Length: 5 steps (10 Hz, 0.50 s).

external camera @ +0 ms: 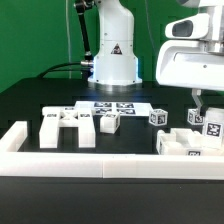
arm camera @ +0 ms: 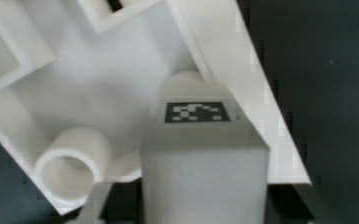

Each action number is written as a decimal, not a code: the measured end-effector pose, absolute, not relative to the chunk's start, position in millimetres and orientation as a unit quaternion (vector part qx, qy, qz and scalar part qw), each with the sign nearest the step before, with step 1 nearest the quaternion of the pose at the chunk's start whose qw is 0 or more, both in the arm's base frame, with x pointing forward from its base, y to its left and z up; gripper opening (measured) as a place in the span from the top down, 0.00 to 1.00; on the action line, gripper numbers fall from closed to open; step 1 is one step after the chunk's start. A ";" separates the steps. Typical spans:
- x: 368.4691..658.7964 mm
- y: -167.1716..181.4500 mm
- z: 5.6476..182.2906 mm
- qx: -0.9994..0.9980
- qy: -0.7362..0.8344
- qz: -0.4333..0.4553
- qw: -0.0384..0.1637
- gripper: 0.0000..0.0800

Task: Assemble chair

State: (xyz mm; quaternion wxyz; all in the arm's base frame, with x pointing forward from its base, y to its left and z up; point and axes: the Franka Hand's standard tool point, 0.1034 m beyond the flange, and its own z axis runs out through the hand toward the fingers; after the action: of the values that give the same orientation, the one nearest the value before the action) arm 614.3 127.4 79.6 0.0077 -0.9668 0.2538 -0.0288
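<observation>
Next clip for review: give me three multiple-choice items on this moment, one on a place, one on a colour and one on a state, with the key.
1. Where is the pincer in the exterior view?
A. Over the parts at that view's right
B. At that view's left edge
C. Behind the robot's base

2. What colour is the table?
A. Red
B. Black
C. Yellow

3. How is the pincer?
A. Spread wide in open air
B. Shut on a tagged white part
C. Out of sight

Key:
1 A: it hangs low above the right-hand cluster.
2 B: the surface around the parts is black.
3 B: the wrist view shows the part seated in its grip.
</observation>
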 end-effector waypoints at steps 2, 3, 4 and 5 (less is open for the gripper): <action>614.9 126.3 80.1 -0.949 0.314 -0.026 0.014 0.64; 614.9 126.3 80.2 -0.945 0.327 -0.025 0.017 0.64; 614.9 126.3 80.1 -0.943 0.331 -0.025 0.018 0.64; 614.9 126.5 80.1 -0.946 0.321 -0.025 0.018 0.60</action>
State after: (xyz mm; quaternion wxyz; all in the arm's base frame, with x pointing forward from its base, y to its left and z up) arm 614.9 126.5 80.1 0.0175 -0.9464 0.3215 -0.0249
